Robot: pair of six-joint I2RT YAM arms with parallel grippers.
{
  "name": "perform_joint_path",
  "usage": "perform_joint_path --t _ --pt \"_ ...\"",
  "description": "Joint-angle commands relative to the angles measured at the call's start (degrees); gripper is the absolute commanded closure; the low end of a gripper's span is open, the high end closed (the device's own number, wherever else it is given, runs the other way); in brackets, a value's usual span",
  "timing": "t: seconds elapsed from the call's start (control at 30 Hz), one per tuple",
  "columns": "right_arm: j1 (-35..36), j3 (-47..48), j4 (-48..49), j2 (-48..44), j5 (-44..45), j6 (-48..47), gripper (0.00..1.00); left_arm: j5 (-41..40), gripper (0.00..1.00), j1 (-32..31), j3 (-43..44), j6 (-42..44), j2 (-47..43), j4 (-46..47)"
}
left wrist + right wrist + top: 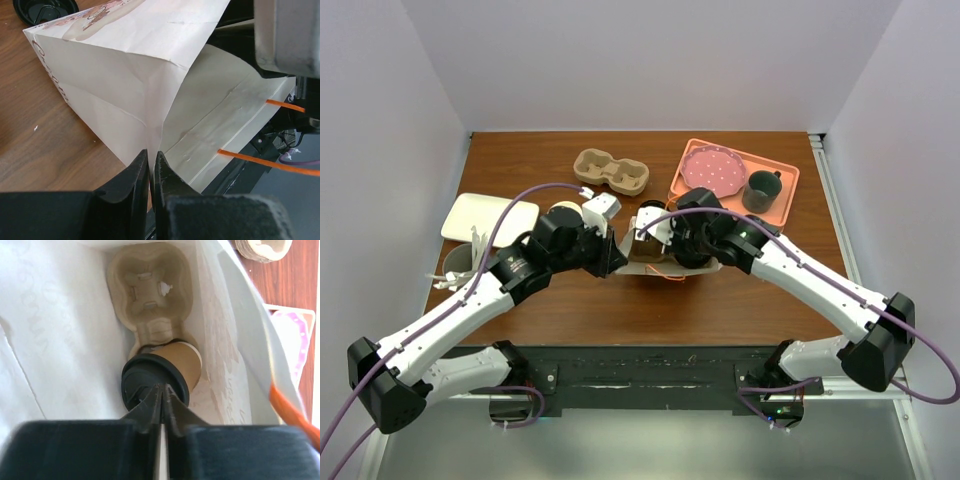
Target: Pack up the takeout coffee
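Note:
The takeout coffee, tan with a black lid, sits tilted in the near slot of a pulp carrier inside the white paper bag. My right gripper is inside the bag, jaws shut, tips against the lid. My left gripper is shut on a fold of the bag's side and holds it. In the top view the bag lies between the left gripper and the right gripper; the cup is partly visible there.
A second brown pulp carrier lies behind the bag. A salmon tray at the back right holds a pink dotted plate and a dark mug. A white tray lies left. A loose black lid rests near the bag.

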Motion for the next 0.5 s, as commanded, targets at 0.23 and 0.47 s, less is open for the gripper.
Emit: perform_joint_path --t 0.23,0.47 --pt "-0.3 -2.7 1.2 1.0 5.7 -0.8 0.41 1.2 0.86 -1.2 -2.3 -1.4 -2.1 2.6" --pt "-0.2 -3.1 2.6 4.1 6.0 0.0 0.26 0.9 0.87 -1.5 -2.1 -0.9 -2.0 2.3"
